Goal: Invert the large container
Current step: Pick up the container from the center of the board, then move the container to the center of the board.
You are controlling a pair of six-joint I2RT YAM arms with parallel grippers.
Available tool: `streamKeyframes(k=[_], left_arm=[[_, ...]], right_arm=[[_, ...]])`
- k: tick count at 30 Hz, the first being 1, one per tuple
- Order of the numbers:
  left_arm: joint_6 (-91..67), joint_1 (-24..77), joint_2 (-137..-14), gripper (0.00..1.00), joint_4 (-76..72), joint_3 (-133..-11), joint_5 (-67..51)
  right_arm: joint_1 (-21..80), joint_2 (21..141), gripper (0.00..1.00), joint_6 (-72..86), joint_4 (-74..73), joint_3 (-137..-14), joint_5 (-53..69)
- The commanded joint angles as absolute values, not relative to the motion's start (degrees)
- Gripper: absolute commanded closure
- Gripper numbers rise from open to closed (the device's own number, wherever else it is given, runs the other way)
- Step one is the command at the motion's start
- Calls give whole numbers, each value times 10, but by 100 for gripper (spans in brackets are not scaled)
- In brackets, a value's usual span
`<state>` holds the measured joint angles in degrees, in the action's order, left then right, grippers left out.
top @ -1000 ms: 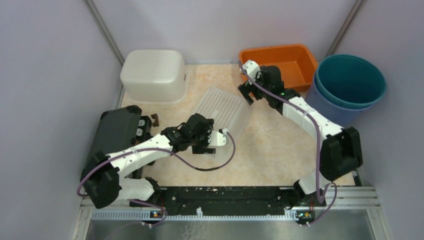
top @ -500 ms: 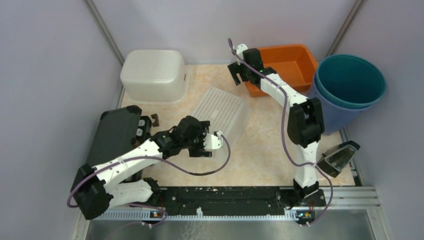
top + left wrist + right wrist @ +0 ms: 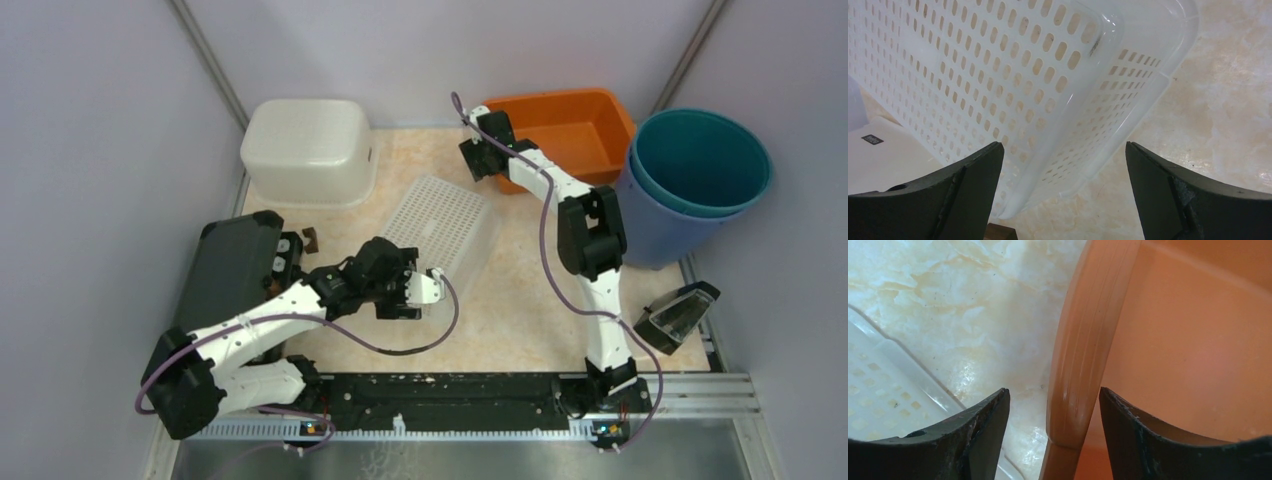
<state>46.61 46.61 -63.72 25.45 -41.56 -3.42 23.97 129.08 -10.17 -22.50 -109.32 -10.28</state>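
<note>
**Top view:** The orange bin (image 3: 590, 125), which by its size and the arm's attention looks to be the task's large container, stands mouth-up in the far right corner of the tabletop (image 3: 540, 290). The right claw (image 3: 478, 160) hangs at the bin's left rim. The left claw (image 3: 418, 288) sits mid-tabletop at the near end of a perforated basket (image 3: 440, 215) that lies base-up. A white tub (image 3: 308, 150) rests inverted in the far left corner. Teal buckets (image 3: 700, 160) stand off the right edge.

**Left wrist:** The left claw (image 3: 1063, 150) is spread wide and holds nothing. The perforated basket (image 3: 998, 75) lies ahead of it and clear of both fingers, on the marbled tabletop (image 3: 1223, 125).

**Right wrist:** The right claw (image 3: 1054, 392) is parted with one finger on each side of the orange bin (image 3: 1088, 340) rim, which runs down between them. No contact is visible, and nothing is gripped. A corner of the perforated basket (image 3: 878, 385) shows at lower left.

The step in hand appears to be taking hold of the rim, and the turning has not begun. The next move calls for closing firmly on that lip. The arm must then lift and roll the bin over toward the open middle of the tabletop, clear of the basket close by.
</note>
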Motion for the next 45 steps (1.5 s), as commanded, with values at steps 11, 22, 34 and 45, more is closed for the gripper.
streamKeyframes(k=[11, 22, 34, 45], left_arm=[[478, 466, -611, 1, 243, -417, -34], [495, 466, -634, 1, 260, -453, -32], [503, 466, -603, 1, 258, -446, -10], [510, 466, -609, 1, 200, -419, 49]], right_arm=[[224, 1212, 100, -93, -227, -1107, -40], [224, 992, 100, -88, -196, -1014, 44], [224, 802, 100, -71, -154, -960, 121], [224, 694, 100, -39, -219, -1014, 249]])
